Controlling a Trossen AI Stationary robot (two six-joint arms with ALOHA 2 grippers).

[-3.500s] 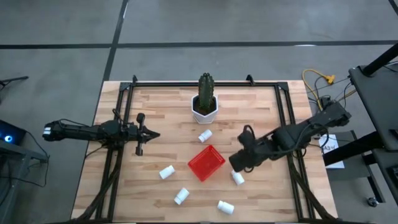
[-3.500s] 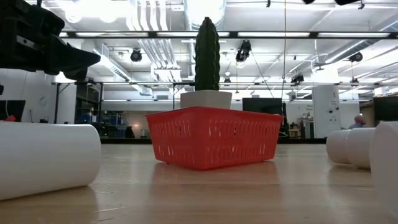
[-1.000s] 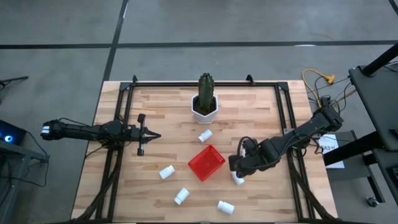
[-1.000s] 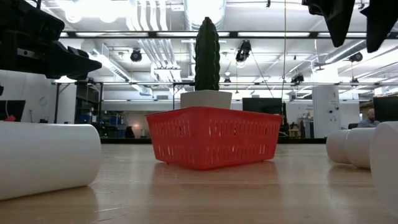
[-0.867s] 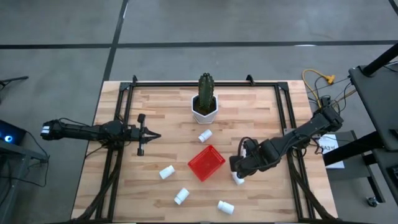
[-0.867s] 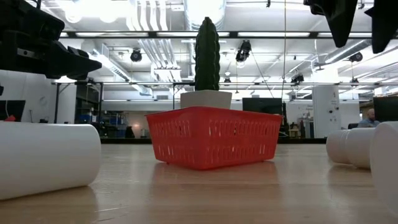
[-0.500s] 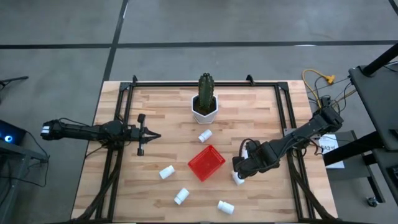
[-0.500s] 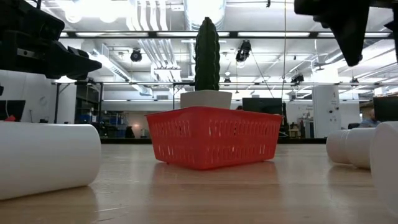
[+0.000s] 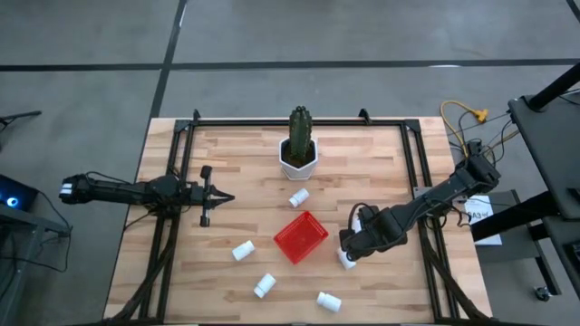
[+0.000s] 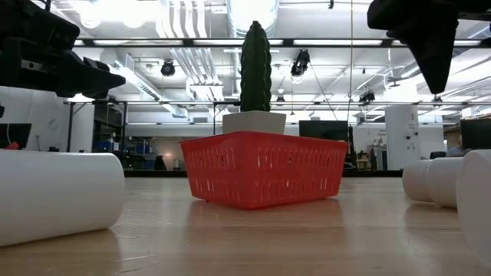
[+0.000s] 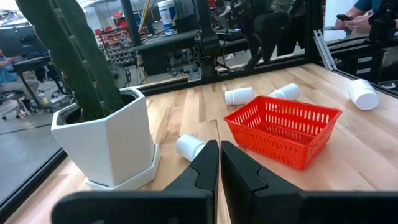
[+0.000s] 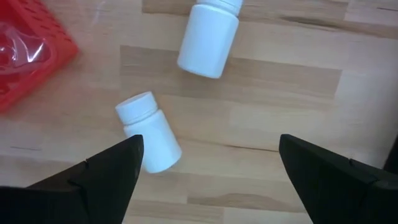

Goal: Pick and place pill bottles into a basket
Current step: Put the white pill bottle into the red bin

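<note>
The red basket (image 9: 301, 237) stands at the table's middle, resting on its base. White pill bottles lie on their sides around it (image 9: 299, 196) (image 9: 242, 250) (image 9: 264, 285). My right gripper (image 12: 211, 149) hangs open, pointing down, above two bottles just right of the basket. One bottle (image 12: 149, 134) lies below its one finger and the other bottle (image 12: 208, 40) lies beyond the fingers. In the high view one of them (image 9: 346, 259) shows past the arm and part of the other shows by the cable loop. My left gripper (image 9: 217, 196) waits shut at the table's left, holding nothing.
A white hexagonal pot with a green cactus (image 9: 298, 154) stands at the far middle. Another bottle (image 9: 328, 302) lies near the front edge. Black frame rails (image 9: 419, 172) run along the table's sides and far edge. Bare wood lies at the near left.
My right gripper has opened from shut and sunk toward the two bottles right of the basket. The bottles and the basket have stayed where they were.
</note>
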